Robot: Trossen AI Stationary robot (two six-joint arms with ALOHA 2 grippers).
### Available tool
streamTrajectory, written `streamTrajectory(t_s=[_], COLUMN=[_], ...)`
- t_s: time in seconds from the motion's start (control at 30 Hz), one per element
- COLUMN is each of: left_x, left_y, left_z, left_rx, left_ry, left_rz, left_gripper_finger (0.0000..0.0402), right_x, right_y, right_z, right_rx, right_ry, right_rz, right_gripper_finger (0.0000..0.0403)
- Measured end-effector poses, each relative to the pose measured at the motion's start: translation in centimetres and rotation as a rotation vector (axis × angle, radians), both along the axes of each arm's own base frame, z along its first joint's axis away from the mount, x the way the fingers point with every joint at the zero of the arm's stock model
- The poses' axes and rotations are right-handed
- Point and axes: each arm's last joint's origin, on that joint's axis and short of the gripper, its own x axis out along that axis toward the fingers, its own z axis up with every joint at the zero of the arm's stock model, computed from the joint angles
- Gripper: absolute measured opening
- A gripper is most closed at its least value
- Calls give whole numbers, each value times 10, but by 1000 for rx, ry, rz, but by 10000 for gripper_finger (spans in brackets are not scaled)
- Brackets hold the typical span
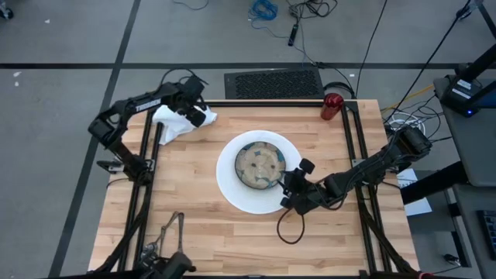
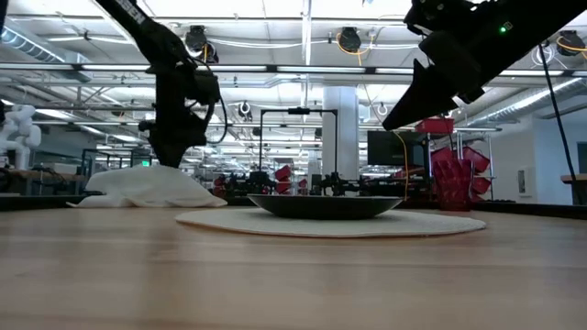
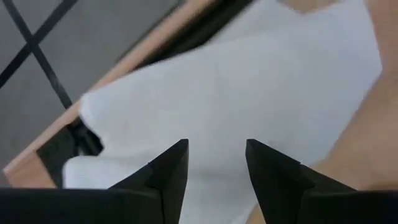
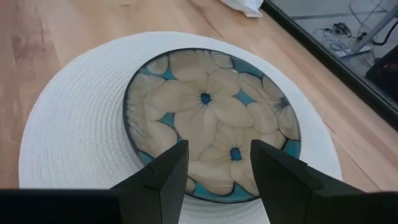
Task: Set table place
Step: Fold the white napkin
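A white cloth napkin point(image 1: 172, 124) lies bunched at the table's far left, partly over the black frame rail. My left gripper point(image 3: 216, 144) is open and points down at it from just above point(image 2: 177, 151). A patterned beige-blue bowl point(image 4: 211, 118) sits in the middle of the big round white plate point(image 4: 74, 124) at the table's centre. My right gripper point(image 1: 294, 190) is open and hangs above the plate's right rim, slanting down toward the bowl, with nothing between its fingers. A red cup point(image 1: 332, 106) stands at the far right edge. My left gripper stands over the napkin's bunched middle point(image 3: 217, 112), its fingers pointing down from above with a gap between them. I cannot tell whether the fingertips touch the cloth.
Dark cutlery point(image 1: 172, 231) lies near the front left edge. A black cable loop point(image 1: 291, 231) hangs from my right gripper. Black frame rails run along the table's left and right sides. Bare wood shows on the plate's left and along the near edge.
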Motion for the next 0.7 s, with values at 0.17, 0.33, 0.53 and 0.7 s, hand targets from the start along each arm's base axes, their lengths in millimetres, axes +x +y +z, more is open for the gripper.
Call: streamTrajectory(t_s=[0.17,0.33,0.53,0.7], left_x=[4,6,10,22], left_y=[6,7,2,-17], left_z=[-21,-30,-24,-5], left_rx=[-39,-66,-95,-221], left_ry=[57,83,64,-136], left_rz=[20,9,-16,-109], left_gripper_finger=[148,148,148,148], right_x=[0,0,0,0], right_y=[1,1,1,0], right_z=[-1,-1,0,0], right_rx=[29,29,25,21], right_ry=[9,8,8,9], right_rz=[17,17,15,12], right_gripper_finger=[160,160,160,160])
